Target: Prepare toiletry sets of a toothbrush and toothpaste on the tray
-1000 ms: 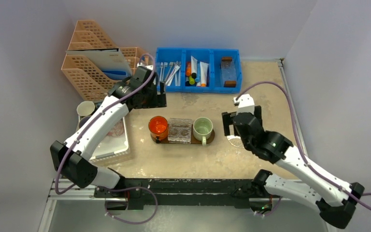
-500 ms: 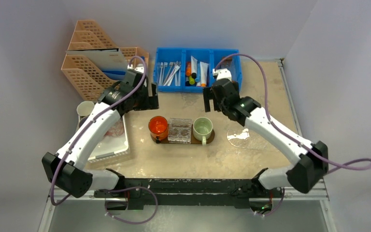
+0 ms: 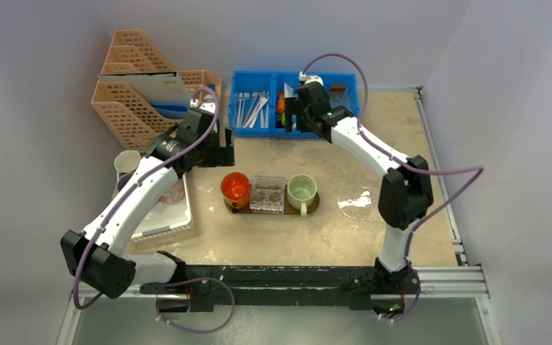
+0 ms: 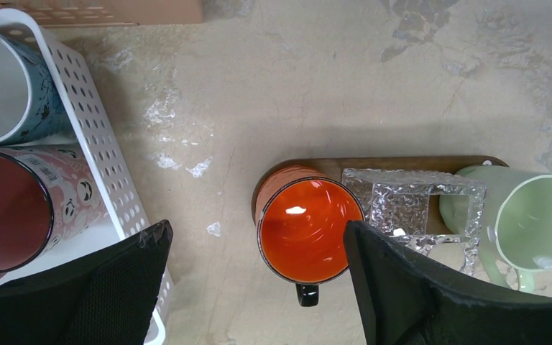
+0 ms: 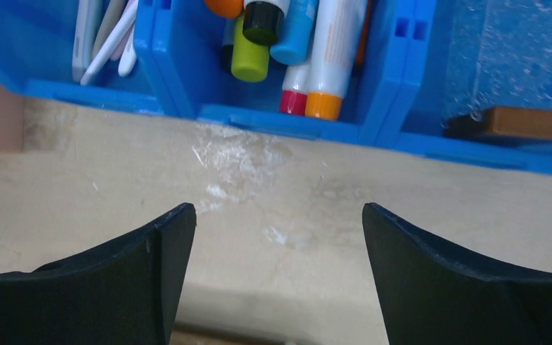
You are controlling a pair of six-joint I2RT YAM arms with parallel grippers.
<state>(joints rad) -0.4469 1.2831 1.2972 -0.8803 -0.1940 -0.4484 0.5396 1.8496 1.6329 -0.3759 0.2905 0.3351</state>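
The dark brown wooden tray lies mid-table and bears an orange mug, a clear glass holder and a green mug; it also shows in the left wrist view. White toothbrushes lie in the left compartment of the blue bin, also seen in the right wrist view. Pale tubes lie in the middle compartment among coloured ones. My left gripper is open and empty above the table left of the orange mug. My right gripper is open and empty, just in front of the bin's middle compartment.
The blue bin stands at the back, with a brown-lidded clear box in its right compartment. Orange file racks stand back left. A white perforated tray with mugs is at the left. A clear disc lies right of the wooden tray.
My right arm has swung from the right of the wooden tray back and left to the blue bin's front. My left gripper has shifted slightly left and stays open.
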